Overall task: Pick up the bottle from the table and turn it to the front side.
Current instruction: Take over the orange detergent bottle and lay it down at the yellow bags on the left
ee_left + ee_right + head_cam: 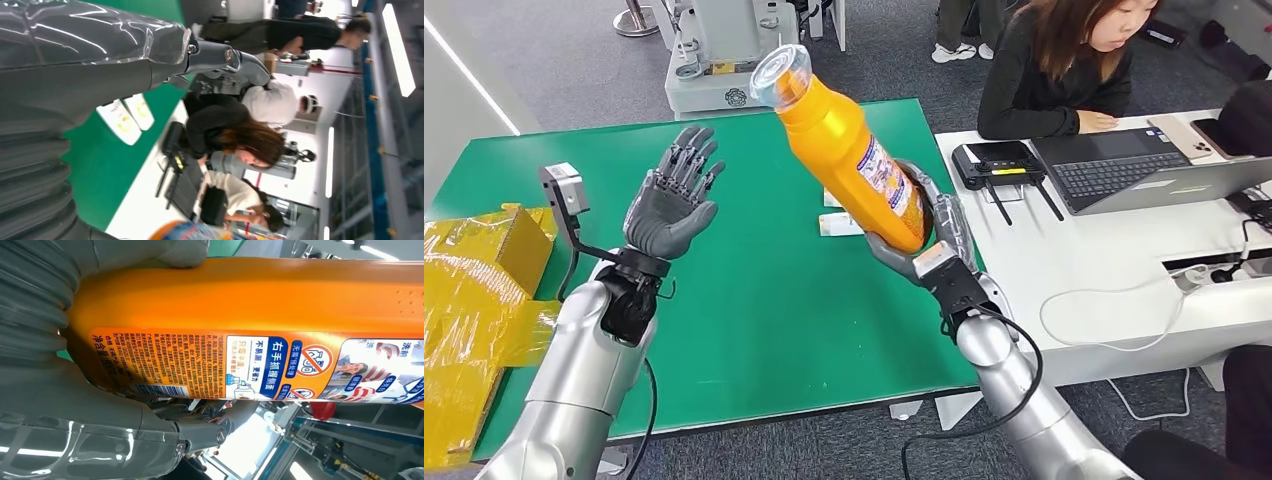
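One bottle [849, 150], orange with a clear cap, sits in our right hand [929, 240], lifted above the green tabletop [764, 300] and tilted so the cap leans away from us and toward our left hand. Our right hand's fingers wrap its lower end, and in the right wrist view the printed label [250, 365] faces the camera. Our left hand [672, 200] hovers over the tabletop beside the bottle, upright, fingers spread, holding nothing. Two small white packets [839, 222] lie on the tabletop just behind the bottle.

Robotics lab: laptop desk [1114, 270], robot stand [724, 60].
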### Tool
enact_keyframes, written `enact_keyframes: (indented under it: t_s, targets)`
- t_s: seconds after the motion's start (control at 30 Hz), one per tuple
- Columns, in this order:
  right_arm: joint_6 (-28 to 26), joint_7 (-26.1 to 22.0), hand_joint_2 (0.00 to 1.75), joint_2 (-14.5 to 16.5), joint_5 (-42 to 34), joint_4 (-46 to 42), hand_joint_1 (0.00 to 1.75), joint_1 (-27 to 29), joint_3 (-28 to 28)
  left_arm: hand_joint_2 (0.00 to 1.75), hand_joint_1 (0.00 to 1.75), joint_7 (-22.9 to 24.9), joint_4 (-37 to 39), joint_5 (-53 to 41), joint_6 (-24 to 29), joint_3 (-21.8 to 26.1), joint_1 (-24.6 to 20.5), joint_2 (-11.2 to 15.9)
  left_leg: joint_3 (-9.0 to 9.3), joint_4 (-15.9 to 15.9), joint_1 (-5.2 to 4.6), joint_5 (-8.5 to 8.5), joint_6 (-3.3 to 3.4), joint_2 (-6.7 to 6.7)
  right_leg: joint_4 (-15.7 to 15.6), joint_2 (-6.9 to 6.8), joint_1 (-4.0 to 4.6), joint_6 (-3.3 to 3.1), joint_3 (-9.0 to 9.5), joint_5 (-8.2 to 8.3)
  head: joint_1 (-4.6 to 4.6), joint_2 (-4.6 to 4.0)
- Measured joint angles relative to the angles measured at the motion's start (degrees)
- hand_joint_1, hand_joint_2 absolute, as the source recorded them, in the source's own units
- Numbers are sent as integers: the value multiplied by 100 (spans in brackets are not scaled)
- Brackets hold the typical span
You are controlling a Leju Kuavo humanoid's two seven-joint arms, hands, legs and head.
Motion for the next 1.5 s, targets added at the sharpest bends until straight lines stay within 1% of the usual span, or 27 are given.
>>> enact_keyframes:
  t_s: [0.2,0.33,0.5,0.67,0.83,1.03,1.27,1.5]
  targets:
    - [-34,11,175,175,95,341,175,-166,39,175,0,299,-622,416,-97,-104,68,-16,-1,0,0,0,0,-1,0,-1,0,0,0,0,-1,0]
    - [-32,36,175,262,165,603,175,-278,55,175,0,376,-882,530,-122,-218,147,-11,-1,0,0,0,0,-2,0,-2,0,0,0,0,0,0]
    - [-20,-20,175,417,215,1017,175,-460,108,175,0,312,-1014,500,-113,-385,262,-7,-1,0,0,0,0,-2,0,-2,0,0,0,0,-1,0]
    - [-34,-185,175,676,314,1619,175,-804,257,175,0,87,-986,303,-10,-521,299,-19,-1,0,0,1,-1,3,1,3,0,0,-3,0,0,0]
    - [-136,-321,175,983,428,2122,175,-1139,469,175,0,-167,-687,232,74,-581,219,-36,-1,0,2,2,-2,3,3,3,1,0,-5,0,0,0]
    - [-182,-179,175,1265,623,2419,175,-1419,663,175,0,-444,-44,208,118,-581,-50,-101,-1,0,2,2,-2,2,4,3,1,0,-5,0,0,0]
    - [-97,-151,175,1419,800,2835,175,-1648,839,175,0,-518,532,50,98,-580,-304,-175,-2,0,1,3,-1,1,3,2,0,0,-4,1,1,-1]
    - [-41,-154,175,1488,898,3320,175,-1677,1044,175,0,-473,909,-79,97,-558,-453,-168,-2,1,1,3,-1,1,3,1,0,-1,-5,0,0,0]
